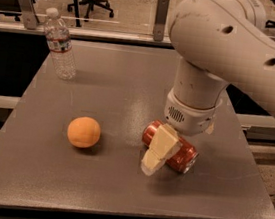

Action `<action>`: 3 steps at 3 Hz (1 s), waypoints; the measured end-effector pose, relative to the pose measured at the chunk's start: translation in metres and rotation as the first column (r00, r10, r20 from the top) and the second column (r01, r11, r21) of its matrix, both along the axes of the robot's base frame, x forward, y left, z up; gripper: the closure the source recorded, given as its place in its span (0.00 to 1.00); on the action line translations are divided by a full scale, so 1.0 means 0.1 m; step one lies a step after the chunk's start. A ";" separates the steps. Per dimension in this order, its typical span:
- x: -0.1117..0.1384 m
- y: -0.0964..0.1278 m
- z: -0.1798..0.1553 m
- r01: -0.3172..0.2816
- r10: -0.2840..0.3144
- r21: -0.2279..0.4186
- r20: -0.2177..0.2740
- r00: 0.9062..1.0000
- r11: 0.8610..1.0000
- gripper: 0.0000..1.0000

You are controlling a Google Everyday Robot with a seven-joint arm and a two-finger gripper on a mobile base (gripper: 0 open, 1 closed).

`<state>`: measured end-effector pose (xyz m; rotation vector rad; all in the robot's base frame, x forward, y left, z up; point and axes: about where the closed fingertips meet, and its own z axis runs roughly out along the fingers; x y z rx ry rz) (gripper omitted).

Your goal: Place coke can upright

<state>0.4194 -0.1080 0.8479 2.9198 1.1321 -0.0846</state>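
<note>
Your tool [164, 153] is down right at the can [184, 157], reaching from above and across its middle, and you cannot tell whether it is clamped on or loose. The can lies on its side on the tabletop [116, 194], its silver end facing front-right. Left of the can, well apart, sits an orange [84, 132]. Far behind and left of the can stands a capped clear bottle [60, 46]; you cannot read how full it is.

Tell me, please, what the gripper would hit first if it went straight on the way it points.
Most likely the can, lying on its side right at the gripper, right of the orange; below that only the table. Depth is unclear.
</note>
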 end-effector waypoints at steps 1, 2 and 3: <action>0.03 0.02 -0.03 0.000 0.000 0.007 -0.003 1.000 1.000 0.26; 0.05 0.01 -0.06 0.006 -0.006 0.008 -0.002 1.000 1.000 0.48; 0.06 0.07 0.01 0.030 -0.031 0.016 0.005 1.000 0.999 0.72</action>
